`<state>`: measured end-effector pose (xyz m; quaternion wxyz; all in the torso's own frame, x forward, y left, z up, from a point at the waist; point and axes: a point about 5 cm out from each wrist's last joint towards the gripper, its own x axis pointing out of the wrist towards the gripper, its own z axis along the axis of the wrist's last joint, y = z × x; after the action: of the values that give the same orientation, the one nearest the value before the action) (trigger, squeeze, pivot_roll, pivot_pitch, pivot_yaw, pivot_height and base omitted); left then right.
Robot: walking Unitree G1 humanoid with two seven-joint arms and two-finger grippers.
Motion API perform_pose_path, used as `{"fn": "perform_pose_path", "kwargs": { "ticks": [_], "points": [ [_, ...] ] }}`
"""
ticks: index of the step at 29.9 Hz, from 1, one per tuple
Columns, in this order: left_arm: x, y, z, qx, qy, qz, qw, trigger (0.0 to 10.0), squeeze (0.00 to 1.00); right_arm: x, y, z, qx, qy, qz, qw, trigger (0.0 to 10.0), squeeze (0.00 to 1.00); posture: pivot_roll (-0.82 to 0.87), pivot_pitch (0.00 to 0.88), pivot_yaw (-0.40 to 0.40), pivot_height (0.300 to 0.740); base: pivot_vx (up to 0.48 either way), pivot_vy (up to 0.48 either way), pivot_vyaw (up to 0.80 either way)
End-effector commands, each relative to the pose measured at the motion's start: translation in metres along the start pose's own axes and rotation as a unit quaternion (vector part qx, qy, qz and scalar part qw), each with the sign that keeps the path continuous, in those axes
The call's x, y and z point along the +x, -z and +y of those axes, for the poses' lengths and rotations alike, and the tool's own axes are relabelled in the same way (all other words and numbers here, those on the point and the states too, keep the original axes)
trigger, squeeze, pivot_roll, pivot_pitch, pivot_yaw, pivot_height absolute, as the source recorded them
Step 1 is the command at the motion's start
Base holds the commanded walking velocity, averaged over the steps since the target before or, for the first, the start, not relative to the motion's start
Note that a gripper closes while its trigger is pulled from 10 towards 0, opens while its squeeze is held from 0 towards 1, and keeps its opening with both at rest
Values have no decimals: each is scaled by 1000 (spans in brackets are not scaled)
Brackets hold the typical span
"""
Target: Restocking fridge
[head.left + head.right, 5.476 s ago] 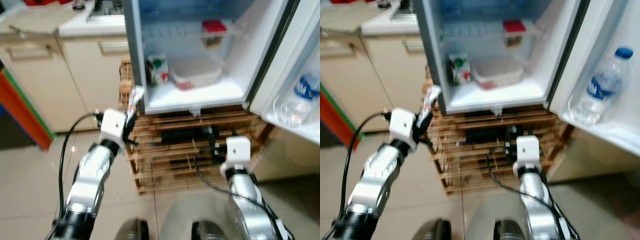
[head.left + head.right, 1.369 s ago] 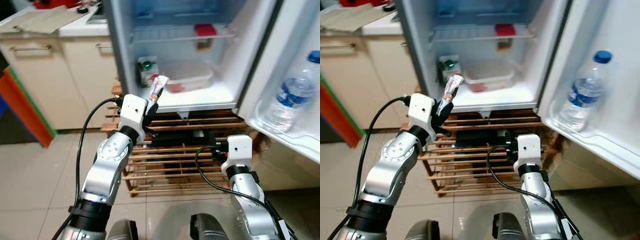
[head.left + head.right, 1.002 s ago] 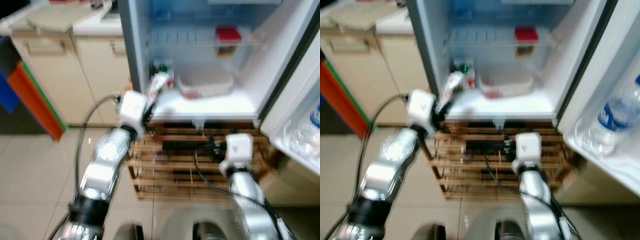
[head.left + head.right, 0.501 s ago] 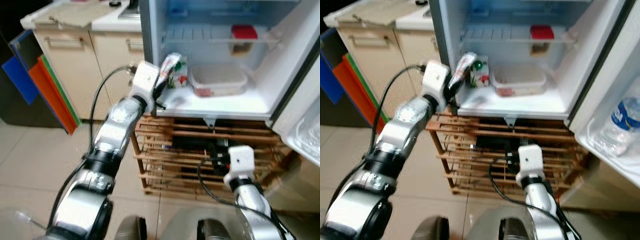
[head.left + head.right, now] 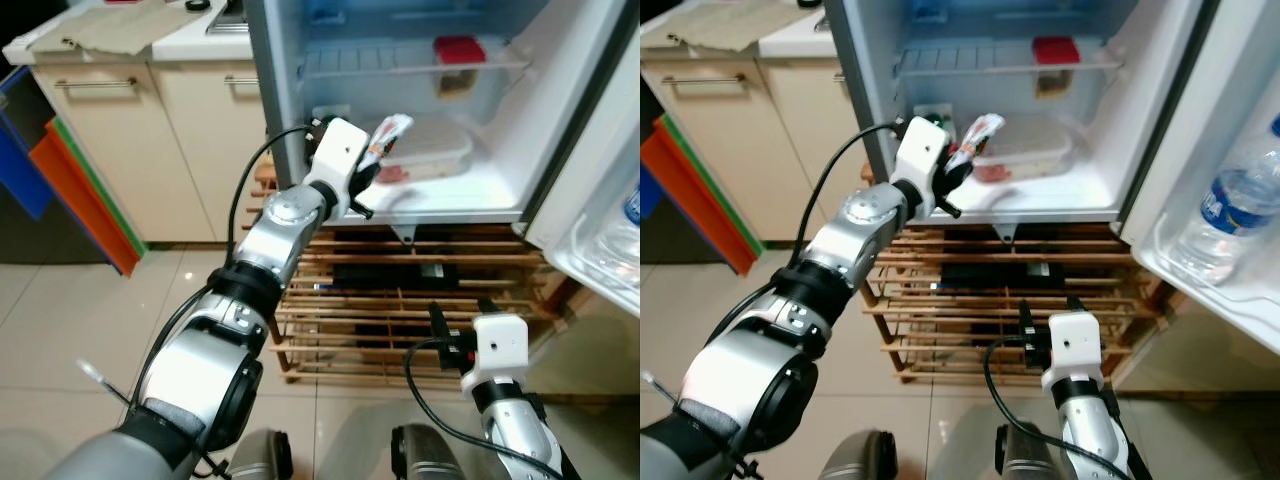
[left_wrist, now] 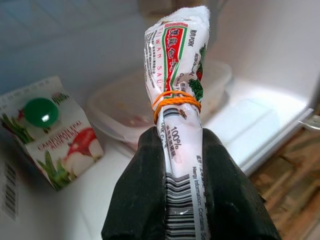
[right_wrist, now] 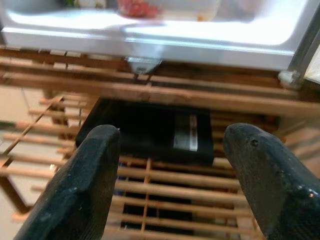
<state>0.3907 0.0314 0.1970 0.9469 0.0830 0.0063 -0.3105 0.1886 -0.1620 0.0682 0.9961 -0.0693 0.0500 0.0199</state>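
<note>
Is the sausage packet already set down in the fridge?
No. The sausage packet is clamped in the left claw, held above the bottom shelf.

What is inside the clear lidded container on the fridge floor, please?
The clear lidded container shows something red at its near corner. The rest is hidden by the frosted lid and the sausage packet in the left gripper.

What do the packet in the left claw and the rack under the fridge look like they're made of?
The packet, pinched in the left claw, looks like thin glossy plastic film: printed, crinkled, and cinched by an orange rubber band. The rack under the fridge looks like unpainted wood, with warm brown slats, possibly bamboo.
</note>
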Motion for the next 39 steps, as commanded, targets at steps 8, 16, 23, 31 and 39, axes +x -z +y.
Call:
{"fn": "perform_pose_path", "kwargs": {
  "ticks": [8,16,23,31,39],
  "points": [
    [0,-5,8,8,-7,-16,1000,10000,0,-14,-1,-1,-5,6,18,1000,10000,0,-223,113,93,665,0,0,0],
    [0,-4,12,21,-5,-12,1000,10000,0,-14,-4,-2,-9,-1,19,1000,10000,0,-229,126,88,665,0,0,0],
    [-25,-1,37,-92,-33,-62,993,10000,0,-2,-13,-7,28,50,2,998,10000,0,-191,92,111,665,0,0,0],
    [-88,26,-9,-85,-3,-63,994,10000,0,23,-21,-1,32,33,-25,999,10000,0,-117,56,92,665,0,0,0],
    [-111,19,-16,23,-29,-98,995,10000,0,41,-47,-1,27,42,-80,996,10000,0,-97,0,84,665,0,0,0]
  ]
}}
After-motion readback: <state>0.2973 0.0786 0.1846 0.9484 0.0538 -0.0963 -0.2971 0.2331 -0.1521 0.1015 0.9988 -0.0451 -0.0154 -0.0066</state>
